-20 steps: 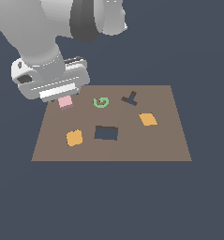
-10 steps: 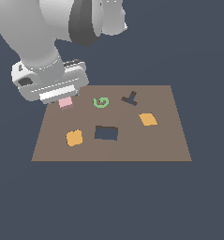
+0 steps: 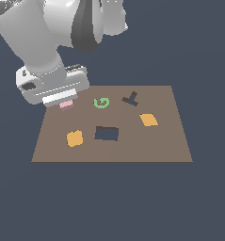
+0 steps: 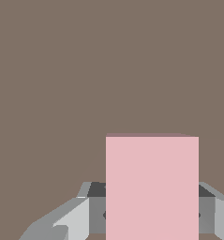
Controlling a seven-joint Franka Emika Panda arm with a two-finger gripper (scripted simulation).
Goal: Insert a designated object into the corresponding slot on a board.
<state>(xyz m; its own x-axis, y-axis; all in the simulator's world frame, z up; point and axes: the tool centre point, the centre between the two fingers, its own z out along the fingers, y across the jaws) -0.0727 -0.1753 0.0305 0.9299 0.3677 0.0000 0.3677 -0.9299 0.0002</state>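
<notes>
Large flat brown square board (image 3: 147, 146) lies on the dark surface and carries all the small pieces. White Panda arm hangs over the board's far corner on the exterior view's left, gripper (image 4: 151, 213) low over the board.

Dark navy rectangular slot (image 3: 107, 133) sits near the board's middle, open and unobstructed, between an orange square tile (image 3: 75, 138) on the exterior view's left and a second orange tile (image 3: 148, 119) on the right. Green G-shaped piece (image 3: 101, 102) and a small dark T-shaped mark (image 3: 130, 99) lie in the far row.

Small light-pink rectangular block (image 4: 152, 185) is at the far corner under the gripper, well apart from the slot. In the wrist view the grey fingers (image 4: 71, 220) flank the block on both sides (contact not resolvable), so whether they are clamped on it or only straddling it I cannot tell.

Judgement: step in hand is securing the block. To do it well:
- centre the block between the fingers and close squarely on its flat sides;
- lift straight, clearing the green piece;
- align the block's long side with the slot before lowering.
</notes>
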